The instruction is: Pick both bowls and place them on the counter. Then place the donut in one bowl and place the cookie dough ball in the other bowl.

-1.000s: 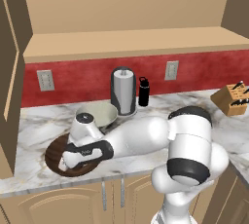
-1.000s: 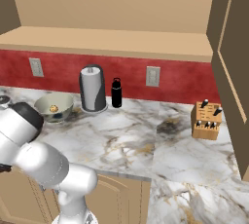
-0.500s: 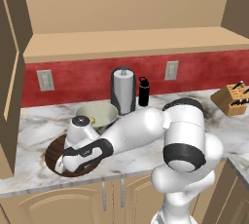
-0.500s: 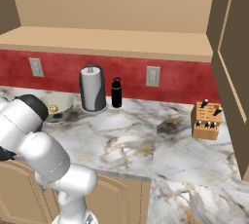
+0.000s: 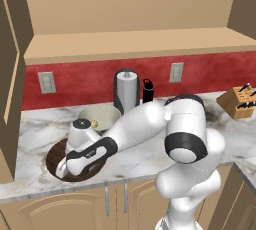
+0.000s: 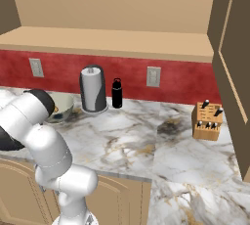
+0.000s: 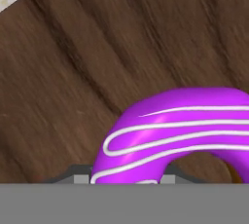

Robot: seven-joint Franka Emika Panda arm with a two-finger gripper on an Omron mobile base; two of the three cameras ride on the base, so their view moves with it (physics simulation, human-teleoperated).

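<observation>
The arm had dipped lower into the wooden bowl (image 5: 54, 155) on the worktop (image 5: 140, 160) than a second before, its tool (image 5: 64, 167) pinching the purple donut (image 7: 180, 130) just above the bowl's floor.

Two bowls (image 5: 75, 164), one donut (image 7: 180, 130), one knife block (image 6: 207, 120).

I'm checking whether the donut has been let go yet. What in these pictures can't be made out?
- Gripper fingertips: hand view, behind the donut and the bottom edge; open or shut can't be told.
- Donut's right side: hand view, cut off by the frame edge.
- Wooden bowl inside: left base view, covered by the arm's hand.
- Ceramic bowl: right base view, partly behind the arm; whether the dough ball is inside is too small to tell.
</observation>
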